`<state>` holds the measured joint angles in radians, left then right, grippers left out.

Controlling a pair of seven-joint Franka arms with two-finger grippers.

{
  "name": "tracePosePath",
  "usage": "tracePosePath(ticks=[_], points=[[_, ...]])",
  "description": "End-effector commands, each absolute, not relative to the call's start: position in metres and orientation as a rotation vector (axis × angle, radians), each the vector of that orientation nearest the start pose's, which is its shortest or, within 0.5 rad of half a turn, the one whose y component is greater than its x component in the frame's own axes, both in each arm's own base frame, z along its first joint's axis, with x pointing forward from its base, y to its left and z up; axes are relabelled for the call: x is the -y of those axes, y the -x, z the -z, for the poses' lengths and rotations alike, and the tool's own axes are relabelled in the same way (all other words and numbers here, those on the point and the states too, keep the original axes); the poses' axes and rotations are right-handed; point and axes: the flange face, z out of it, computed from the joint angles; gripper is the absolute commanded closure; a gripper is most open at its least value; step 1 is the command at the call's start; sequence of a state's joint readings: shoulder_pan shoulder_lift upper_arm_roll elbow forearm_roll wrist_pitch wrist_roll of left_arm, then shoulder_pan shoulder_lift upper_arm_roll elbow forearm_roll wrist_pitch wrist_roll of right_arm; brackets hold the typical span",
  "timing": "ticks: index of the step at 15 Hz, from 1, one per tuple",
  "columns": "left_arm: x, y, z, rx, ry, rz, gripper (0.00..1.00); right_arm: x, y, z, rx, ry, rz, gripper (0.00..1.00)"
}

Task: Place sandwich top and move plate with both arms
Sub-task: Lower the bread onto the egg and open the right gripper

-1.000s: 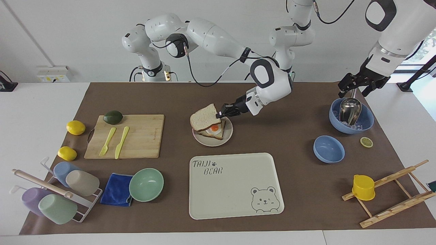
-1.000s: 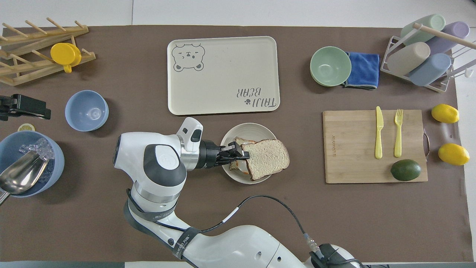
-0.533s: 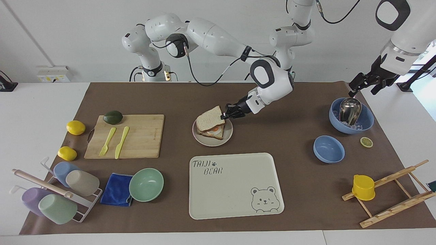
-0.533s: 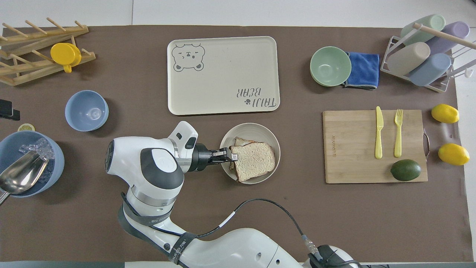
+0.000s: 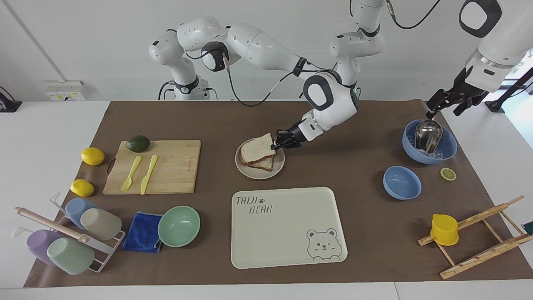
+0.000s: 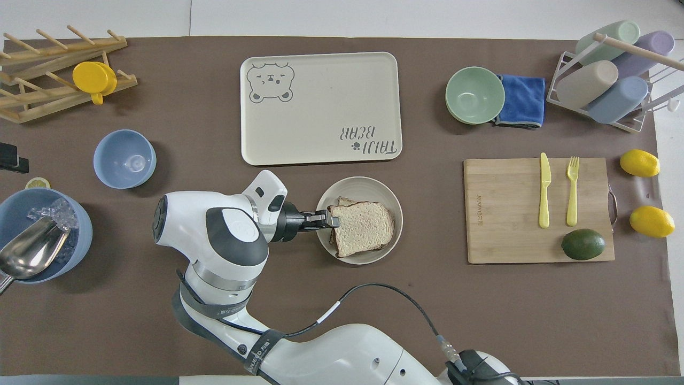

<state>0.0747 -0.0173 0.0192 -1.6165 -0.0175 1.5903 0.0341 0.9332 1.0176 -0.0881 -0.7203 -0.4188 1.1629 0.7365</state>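
The sandwich top (image 5: 258, 149) (image 6: 363, 227), a pale bread slice with a brown crust, lies nearly flat on a lower slice (image 5: 266, 166) on the round beige plate (image 5: 280, 164) (image 6: 363, 184) at mid table. It covers the filling. My right gripper (image 5: 277, 143) (image 6: 331, 219) is low at the plate's rim, on the side toward the left arm's end, shut on the top slice's edge. My left gripper (image 5: 447, 102) hangs open and empty, high over the table's edge by the blue ice bowl (image 5: 429, 143); only its tip (image 6: 10, 158) shows in the overhead view.
A cream bear tray (image 5: 287, 227) lies farther from the robots than the plate. A cutting board (image 5: 175, 166) with fork, knife and avocado sits toward the right arm's end, with lemons, a mint bowl, a blue cloth and a cup rack. A small blue bowl (image 5: 402, 182) and a wooden rack stand toward the left arm's end.
The right gripper has lowered the tilted top slice down onto the egg slice, covering the egg. The left gripper shifted a little sideways, then stayed still.
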Motion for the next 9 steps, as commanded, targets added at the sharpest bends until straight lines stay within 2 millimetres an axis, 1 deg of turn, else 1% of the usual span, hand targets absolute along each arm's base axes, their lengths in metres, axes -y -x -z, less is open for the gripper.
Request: tracePosePath(ticks=[1,3,4,6,7,8,9], points=[[-0.0509,-0.5387,-0.6157,0.101,3.139,-0.01,0.0,-0.5218,-0.5062,-0.3278,-0.034,-2.434,0.023,1.0],[-0.0509,-0.5387,-0.6157,0.101,3.139,-0.01,0.0,-0.5251,-0.5078,-0.3245,0.034,-2.472,-0.008,1.0],[-0.0509,-0.5387,-0.6157,0.101,3.139,-0.01,0.0,-0.523,-0.5089,-0.3213,0.069,-2.481,-0.007,1.0],[-0.0509,-0.5391,-0.6149,0.103,3.139,-0.012,0.0,-0.5231,-0.5053,-0.3209,0.078,-2.476,-0.006,1.0],[-0.0509,-0.5387,-0.6157,0.103,3.139,-0.01,0.0,-0.5232,-0.5051,-0.3209,0.08,-2.477,-0.005,0.86],[-0.0509,-0.5387,-0.6157,0.106,3.139,-0.01,0.0,-0.5223,-0.5058,-0.3219,0.083,-2.477,-0.004,0.64],[-0.0509,-0.5388,-0.6158,0.106,3.139,-0.007,0.0,-0.5214,-0.5068,-0.322,0.083,-2.476,-0.005,0.45]])
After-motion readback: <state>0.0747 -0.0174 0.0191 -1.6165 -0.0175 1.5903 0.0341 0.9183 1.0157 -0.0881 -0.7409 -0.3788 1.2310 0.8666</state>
